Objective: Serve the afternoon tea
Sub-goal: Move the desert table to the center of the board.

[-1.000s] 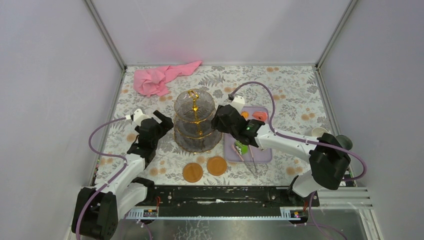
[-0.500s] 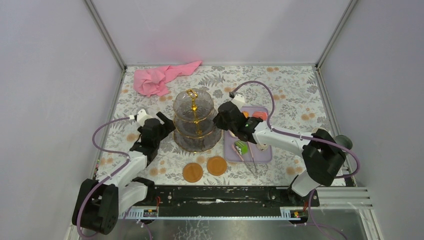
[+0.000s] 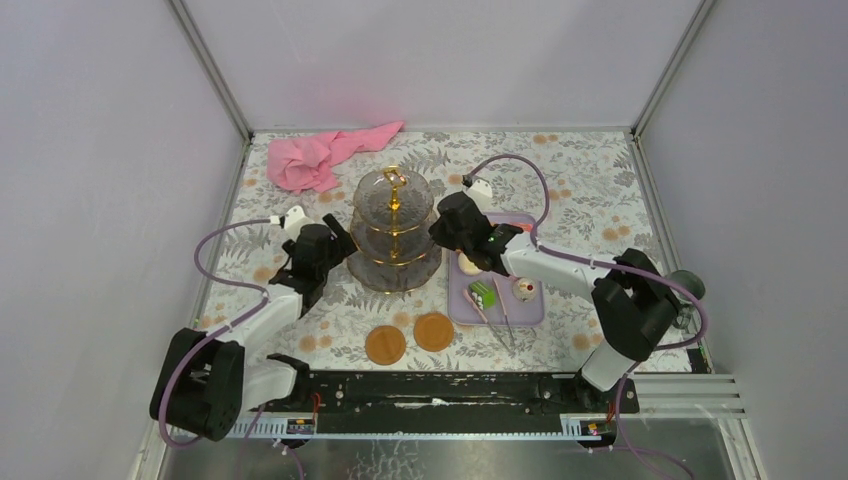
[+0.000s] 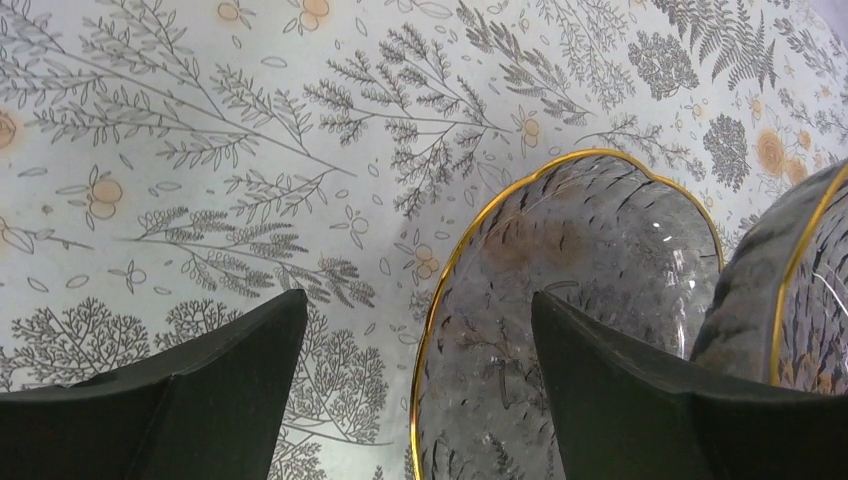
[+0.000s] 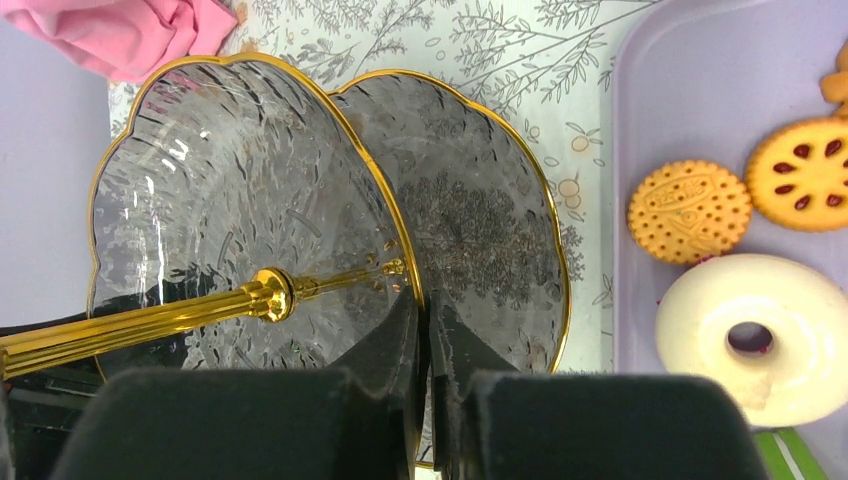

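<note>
Beside 1 stand [image 5: 250,180], the tray [image 5: 700,80] holds 2 biscuits [image 5: 689,211], 1 doughnut [image 5: 750,335].

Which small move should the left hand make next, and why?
Probably close the left hand on the gold rim of the stand. Its fingers are open with that rim between them, while the right hand pinches a tier on the other side; a second grip would likely steady it.

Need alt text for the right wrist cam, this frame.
The right hand pinches the gold-edged rim of one tier of the clear glass stand, whose gold stem runs off to the left. To the right, a lilac tray holds two orange biscuits and a white doughnut; a pink cloth shows at top left.
</note>
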Available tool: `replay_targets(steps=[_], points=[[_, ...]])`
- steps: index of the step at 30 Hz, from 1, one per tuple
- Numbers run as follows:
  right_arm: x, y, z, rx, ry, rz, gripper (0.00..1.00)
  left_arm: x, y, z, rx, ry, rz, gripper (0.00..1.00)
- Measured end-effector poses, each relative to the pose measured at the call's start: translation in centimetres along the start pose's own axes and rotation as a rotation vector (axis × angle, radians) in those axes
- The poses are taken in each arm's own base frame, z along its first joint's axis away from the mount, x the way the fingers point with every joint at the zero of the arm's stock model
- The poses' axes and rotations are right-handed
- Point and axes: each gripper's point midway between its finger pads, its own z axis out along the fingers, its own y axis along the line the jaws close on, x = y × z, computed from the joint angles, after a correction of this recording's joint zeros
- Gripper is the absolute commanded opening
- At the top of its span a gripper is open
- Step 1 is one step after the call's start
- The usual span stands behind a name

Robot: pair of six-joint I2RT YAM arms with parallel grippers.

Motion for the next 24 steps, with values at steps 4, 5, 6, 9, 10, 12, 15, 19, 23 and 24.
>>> replay_targets(steps=[4, 5, 6, 9, 10, 12, 15, 19, 23, 24], points=[[-0.8, 0.1, 1.0, 0.01, -0.011, 0.01, 0.05, -0.6, -0.5, 0.7, -0.01, -0.004, 0.023, 0.9], [-0.9, 0.1, 1.2, 0.013, -0.014, 0.013, 0.05, -0.7, -0.6, 0.8, -0.011, -0.004, 0.025, 0.9], [-1.1, 0.1, 1.5, 0.015, -0.016, 0.016, 0.05, -0.7, -0.7, 1.0, -0.012, -0.004, 0.031, 0.9], [-1.6, 0.2, 2.0, 0.018, -0.023, 0.021, 0.06, -0.7, -0.7, 1.4, -0.02, -0.001, 0.041, 0.91], [-1.7, 0.2, 2.0, 0.019, -0.024, 0.021, 0.07, -0.6, -0.7, 1.5, -0.024, 0.001, 0.044, 0.91], [-1.8, 0.4, 2.2, 0.018, -0.025, 0.018, 0.12, -0.4, -0.5, 1.7, -0.031, 0.007, 0.05, 0.92], [-2.0, 0.6, 2.3, 0.018, -0.026, 0.01, 0.27, -0.3, -0.3, 1.8, -0.04, 0.006, 0.054, 0.94], [-2.3, 1.5, 2.3, -0.006, -0.024, 0.002, 0.46, -0.5, -0.2, 1.8, -0.045, -0.001, 0.054, 0.95], [-2.3, 2.1, 2.1, -0.027, -0.015, -0.012, 0.52, -0.7, -0.3, 1.8, -0.046, -0.009, 0.053, 0.96], [-2.4, 2.2, 2.1, -0.03, -0.015, -0.015, 0.53, -0.8, -0.4, 1.8, -0.047, -0.012, 0.053, 0.97]])
